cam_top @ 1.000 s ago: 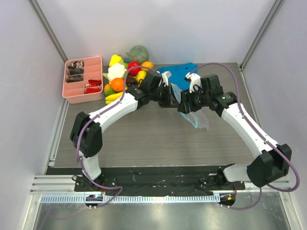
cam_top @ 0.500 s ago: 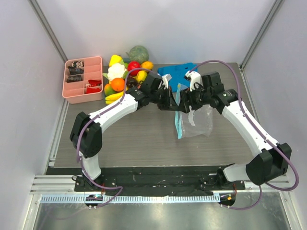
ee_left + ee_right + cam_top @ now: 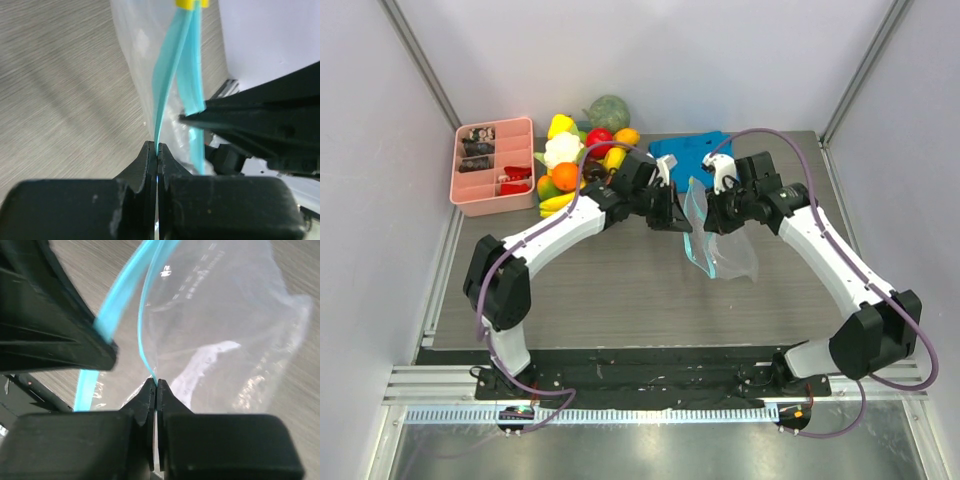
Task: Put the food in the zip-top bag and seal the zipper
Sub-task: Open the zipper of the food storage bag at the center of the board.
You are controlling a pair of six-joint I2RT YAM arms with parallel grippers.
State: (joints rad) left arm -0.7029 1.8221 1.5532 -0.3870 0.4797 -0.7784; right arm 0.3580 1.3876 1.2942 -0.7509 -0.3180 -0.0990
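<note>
The left tool (image 3: 157,149) is clenched on one lip of the teal zipper (image 3: 172,75) and the right tool (image 3: 156,385) on the other — the two strips parted between them. The zip-top bag (image 3: 728,255) hangs from both tools over the middle of the table (image 3: 580,295), while the food (image 3: 565,176) lies heaped at the far left, well apart from it.

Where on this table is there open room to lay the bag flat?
Widest bare stretch: the table's near half, between left arm and right arm, nearer than the zip-top bag. A smaller patch lies nearer than the pink tray, left of the left arm. Crowded: the far edge, with food and blue cloth.
</note>
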